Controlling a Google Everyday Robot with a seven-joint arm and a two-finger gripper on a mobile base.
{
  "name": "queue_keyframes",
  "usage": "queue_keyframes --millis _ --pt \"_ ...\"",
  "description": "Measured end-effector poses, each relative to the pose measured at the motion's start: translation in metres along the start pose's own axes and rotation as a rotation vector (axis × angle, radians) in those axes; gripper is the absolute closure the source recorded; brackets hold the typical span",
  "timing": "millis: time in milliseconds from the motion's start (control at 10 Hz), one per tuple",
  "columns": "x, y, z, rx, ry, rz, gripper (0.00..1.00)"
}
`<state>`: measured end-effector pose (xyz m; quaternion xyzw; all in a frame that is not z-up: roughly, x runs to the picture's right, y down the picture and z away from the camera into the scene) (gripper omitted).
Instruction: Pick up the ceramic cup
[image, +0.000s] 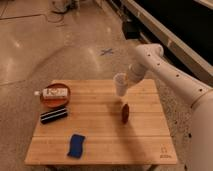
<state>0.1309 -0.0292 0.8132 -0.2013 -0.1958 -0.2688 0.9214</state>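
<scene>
The ceramic cup (120, 84) is small, white and slightly tapered. It sits at the end of my arm, over the far middle of the wooden table (145, 135). My gripper (126, 84) is shut on the cup from its right side and holds it upright, a little above the tabletop. The white arm comes down from the right of the view.
A round reddish-brown bowl (54, 100) at the table's left holds a white bottle (54, 92) lying across it. A black flat object (54, 115) lies in front of the bowl. A blue sponge-like item (76, 145) is near the front edge. A small reddish-brown object (125, 113) stands below the cup.
</scene>
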Motion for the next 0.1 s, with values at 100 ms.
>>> queue_keyframes --millis 100 --pt "-0.005 0.0022 -0.0117 0.015 -0.007 -0.023 1.0"
